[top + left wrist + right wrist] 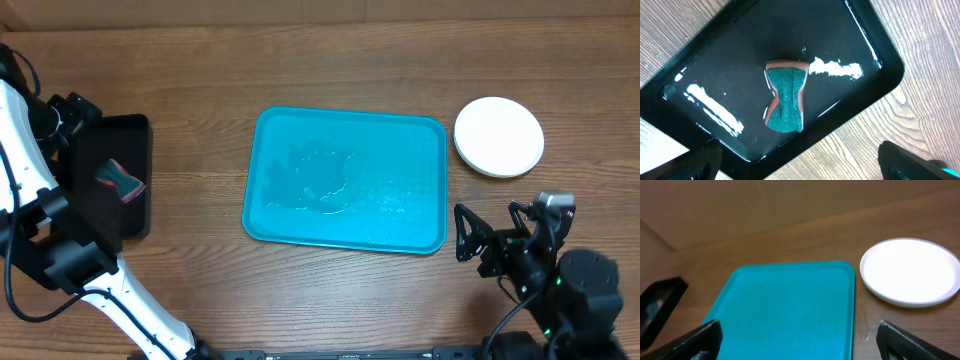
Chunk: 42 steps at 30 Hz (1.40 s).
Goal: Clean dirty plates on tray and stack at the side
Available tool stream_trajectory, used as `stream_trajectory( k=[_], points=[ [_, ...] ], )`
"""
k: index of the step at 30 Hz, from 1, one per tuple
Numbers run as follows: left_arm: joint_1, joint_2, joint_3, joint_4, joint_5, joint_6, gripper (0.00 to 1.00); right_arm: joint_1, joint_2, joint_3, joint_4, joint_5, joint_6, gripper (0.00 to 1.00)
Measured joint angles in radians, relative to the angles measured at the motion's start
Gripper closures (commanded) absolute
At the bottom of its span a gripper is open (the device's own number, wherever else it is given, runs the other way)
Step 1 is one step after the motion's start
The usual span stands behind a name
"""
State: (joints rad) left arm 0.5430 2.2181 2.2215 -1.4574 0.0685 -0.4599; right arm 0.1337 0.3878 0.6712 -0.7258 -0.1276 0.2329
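Gaping empty: L tool [799, 161], R tool [797, 340]; glossy rect tray [400, 150] maybe wet; round plates [499, 136]

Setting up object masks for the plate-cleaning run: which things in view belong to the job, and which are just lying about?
Job:
turquoise tray, nothing on it
white plate, beside the tray
sponge

Lying about:
black tray, only holding the sponge
wooden table
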Motion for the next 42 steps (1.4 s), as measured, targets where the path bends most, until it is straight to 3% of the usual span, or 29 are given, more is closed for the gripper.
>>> stream_trajectory(
  k=[11, 21, 29, 42],
  points=[
    [0.0, 0.0, 0.0, -0.001, 0.0, 0.0, 0.0, 0.0, -0.211, -0.389, 0.456, 0.01, 0.028, 0.0],
    [0.0, 0.0, 0.0, -0.001, 0.0, 0.0, 0.0, 0.0, -0.37, -0.531, 0.601, 0.065, 0.029, 0.0],
    [0.0, 0.0, 0.0, -0.001, 0.0, 0.0, 0.0, 0.0, -0.375, -0.628, 0.761, 0.103, 0.029, 0.0],
    [0.0, 0.0, 0.0, -0.001, 0.0, 0.0, 0.0, -0.038, -0.375, -0.653, 0.704, 0.192, 0.029, 0.0]
  ],
)
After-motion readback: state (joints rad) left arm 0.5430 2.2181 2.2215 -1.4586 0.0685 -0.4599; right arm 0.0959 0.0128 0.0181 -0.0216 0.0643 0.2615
